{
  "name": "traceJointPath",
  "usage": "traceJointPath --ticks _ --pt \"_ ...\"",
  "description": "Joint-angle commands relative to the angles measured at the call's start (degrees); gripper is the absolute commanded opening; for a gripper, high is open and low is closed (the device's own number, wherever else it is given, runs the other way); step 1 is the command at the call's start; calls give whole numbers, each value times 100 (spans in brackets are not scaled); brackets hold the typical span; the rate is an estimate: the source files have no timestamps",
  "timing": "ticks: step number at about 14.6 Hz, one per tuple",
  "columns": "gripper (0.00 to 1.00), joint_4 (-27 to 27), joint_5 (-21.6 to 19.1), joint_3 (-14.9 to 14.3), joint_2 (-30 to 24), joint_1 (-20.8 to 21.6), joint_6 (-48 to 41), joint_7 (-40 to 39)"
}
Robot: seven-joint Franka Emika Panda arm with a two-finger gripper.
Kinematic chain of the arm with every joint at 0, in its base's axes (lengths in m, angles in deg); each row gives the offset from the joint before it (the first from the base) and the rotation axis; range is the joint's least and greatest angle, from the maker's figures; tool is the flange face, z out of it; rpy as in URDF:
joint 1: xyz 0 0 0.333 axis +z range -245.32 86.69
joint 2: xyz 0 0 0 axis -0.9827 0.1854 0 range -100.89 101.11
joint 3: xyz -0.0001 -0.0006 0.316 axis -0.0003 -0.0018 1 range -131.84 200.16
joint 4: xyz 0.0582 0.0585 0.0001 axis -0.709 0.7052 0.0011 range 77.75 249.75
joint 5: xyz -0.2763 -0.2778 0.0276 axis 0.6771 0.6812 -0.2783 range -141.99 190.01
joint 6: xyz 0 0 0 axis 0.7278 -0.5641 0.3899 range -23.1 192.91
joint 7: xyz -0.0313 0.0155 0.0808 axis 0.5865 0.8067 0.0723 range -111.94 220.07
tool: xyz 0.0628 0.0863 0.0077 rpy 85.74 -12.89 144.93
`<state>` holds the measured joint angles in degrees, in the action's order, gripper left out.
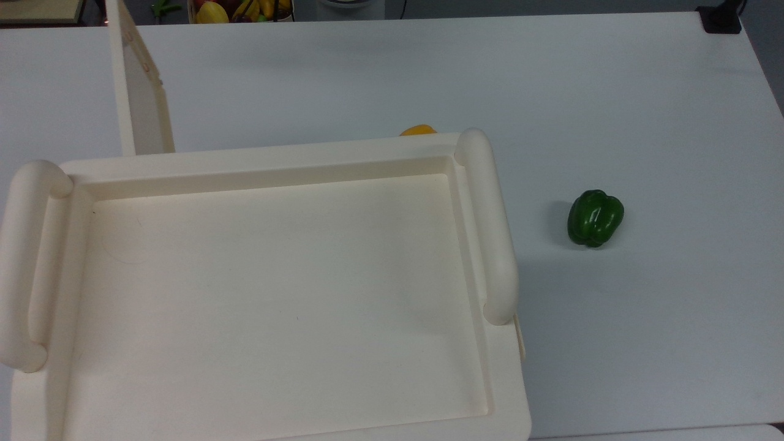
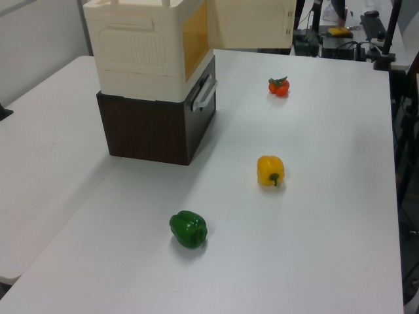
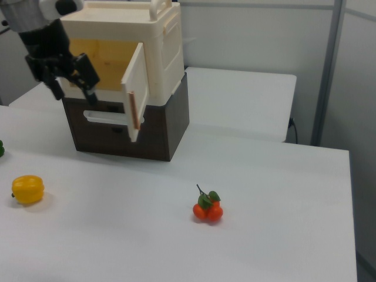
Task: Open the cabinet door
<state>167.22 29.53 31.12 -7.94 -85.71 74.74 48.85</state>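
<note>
The cream-white cabinet (image 2: 137, 49) stands on a dark brown drawer unit (image 2: 154, 127); its recessed tray top (image 1: 275, 294) takes up most of the top view. The cabinet door (image 1: 138, 86) is swung wide open, edge-on at the top view's upper left, and its reddish dots show near its free edge. In the right view the door (image 3: 135, 91) juts out from the cabinet front and the yellowish interior is exposed. My gripper (image 3: 71, 79) hangs open in front of that opening, to the right view's left of the door, touching nothing.
On the white table lie a green pepper (image 1: 595, 217), a yellow pepper (image 2: 270, 170) and a bunch of small tomatoes (image 3: 207, 210). The drawer unit has a pale handle (image 2: 204, 95). A fruit basket (image 1: 242, 9) sits past the table's far edge in the top view.
</note>
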Motion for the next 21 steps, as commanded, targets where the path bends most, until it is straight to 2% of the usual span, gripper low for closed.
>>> traceJointPath --ticks 1,3,6,9,12,18,21 --pt "100 -92 -471 31 23 270 -507 449" --pt "100 -92 -569 40 58 462 -700 837" --pt "100 -240 -972 40 198 718 -806 864" --pt "100 -277 -1044 40 365 824 -895 838" --pt "100 -286 -904 -21 602 999 -790 733" --pt "100 -286 -570 -48 752 1017 -359 697" --pt "100 -286 -543 -48 787 1017 -350 697"
